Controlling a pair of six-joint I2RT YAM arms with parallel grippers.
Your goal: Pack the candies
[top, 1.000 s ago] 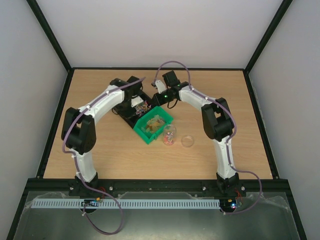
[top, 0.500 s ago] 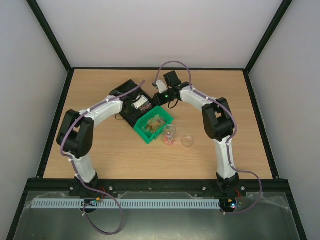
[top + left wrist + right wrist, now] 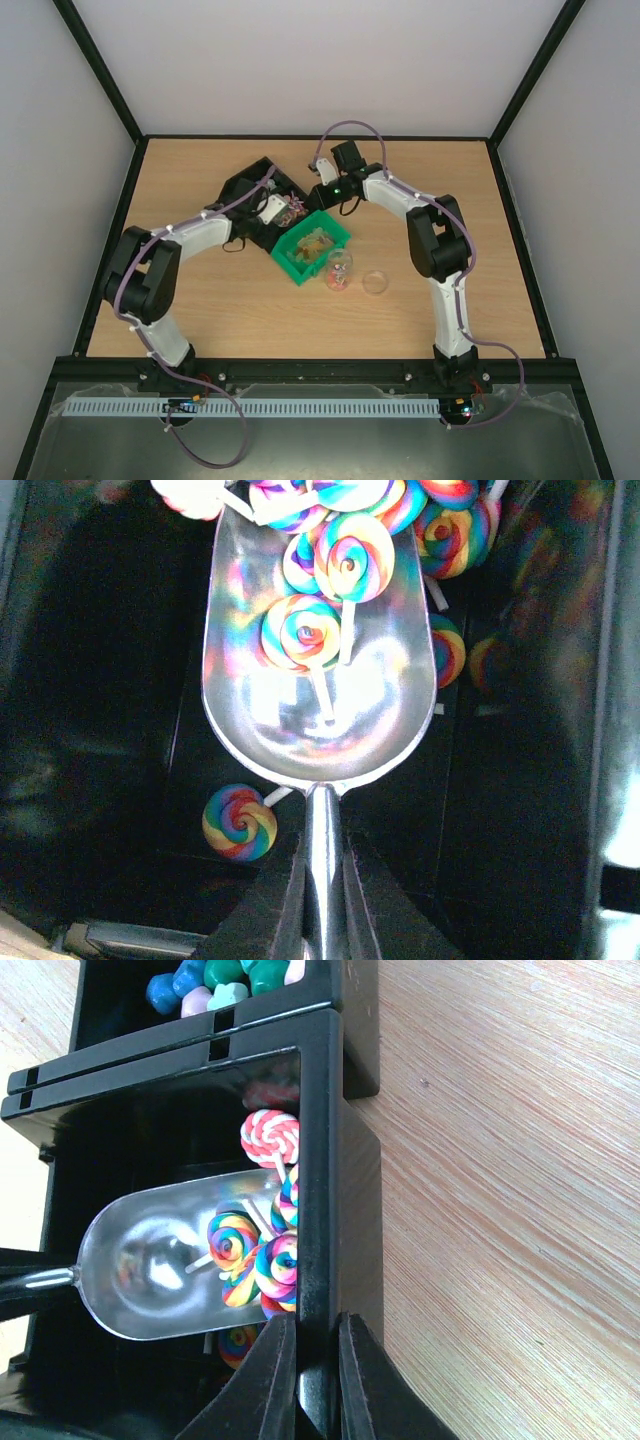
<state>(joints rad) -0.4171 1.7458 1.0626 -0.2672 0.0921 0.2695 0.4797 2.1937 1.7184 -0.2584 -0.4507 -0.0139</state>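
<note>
No text, label, brand, number or sign could be read in any of the views.
</note>
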